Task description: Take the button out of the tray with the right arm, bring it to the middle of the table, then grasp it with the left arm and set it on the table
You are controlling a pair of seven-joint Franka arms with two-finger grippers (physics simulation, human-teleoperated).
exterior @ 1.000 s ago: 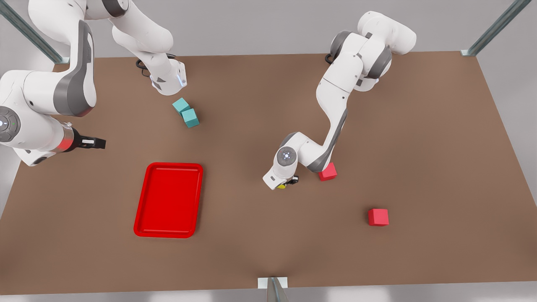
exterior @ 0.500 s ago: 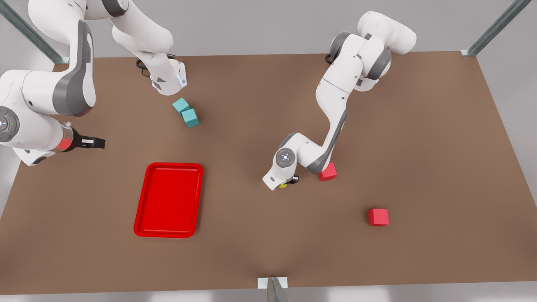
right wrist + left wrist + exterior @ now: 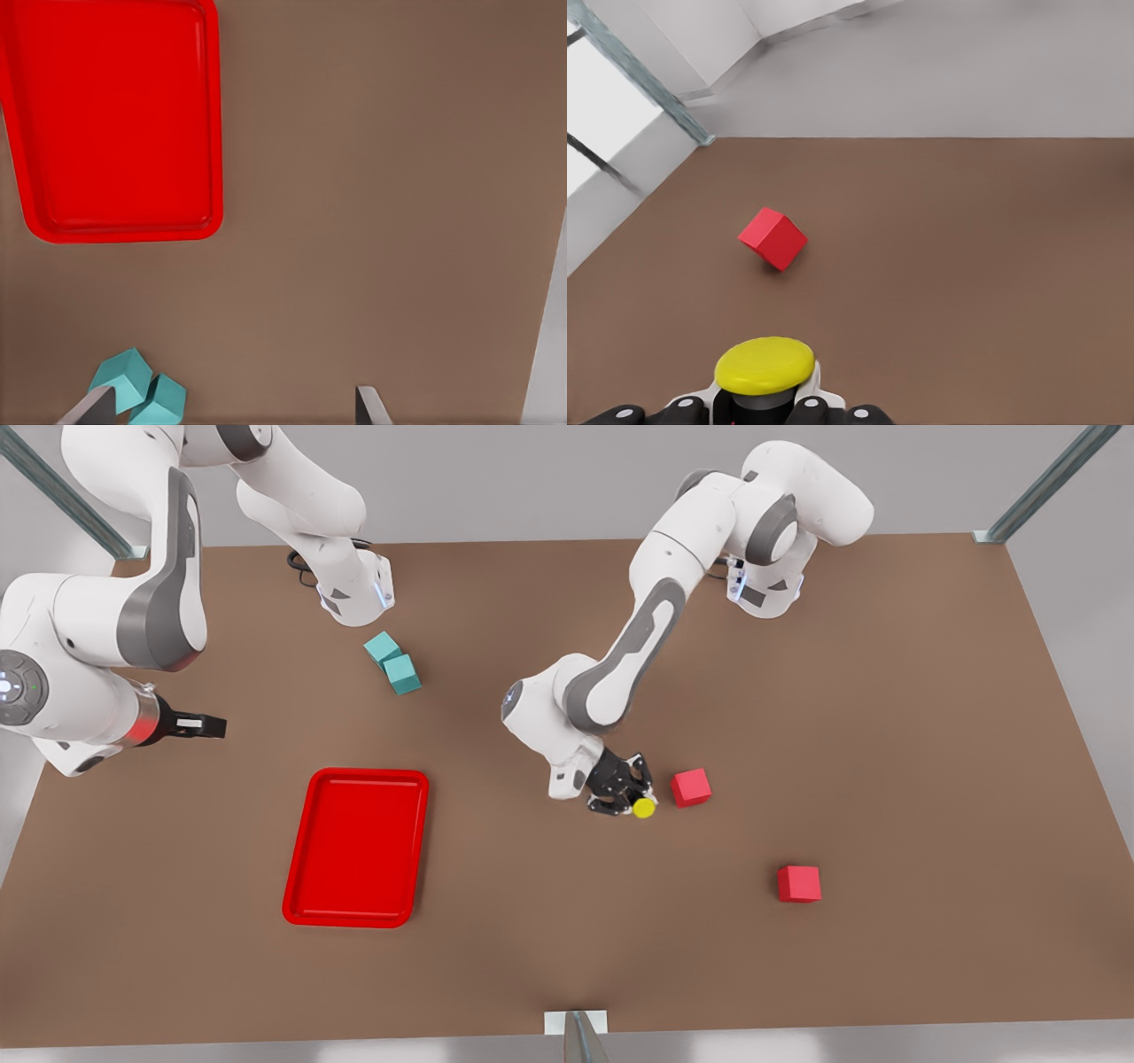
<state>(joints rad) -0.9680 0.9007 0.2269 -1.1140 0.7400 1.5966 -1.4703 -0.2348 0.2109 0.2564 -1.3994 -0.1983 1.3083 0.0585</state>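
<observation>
Holding the button (image 3: 764, 376) in my left gripper (image 3: 623, 795), fingers pinched on its grey body just under the yellow cap, near the middle of the table (image 3: 886, 735). In the front view the button (image 3: 644, 808) sits at the fingertips, just beside a red cube (image 3: 691, 787); I can't tell if it's touching the tabletop or a bit above it. A second red cube (image 3: 799, 883) lies well apart, toward the front view's right.

My right gripper (image 3: 199, 726) waits at the front view's left, off past the tray (image 3: 356, 847). Its fingers (image 3: 372, 405) are spread apart with nothing between them; two teal cubes (image 3: 140, 386) lie near them.

Progress, my read: button is out of the tray and the left arm has its grasp. What's left is setting it down and letting go, so nearly finished.

Containers: just the tray (image 3: 115, 115), nothing in it, bare red floor
</observation>
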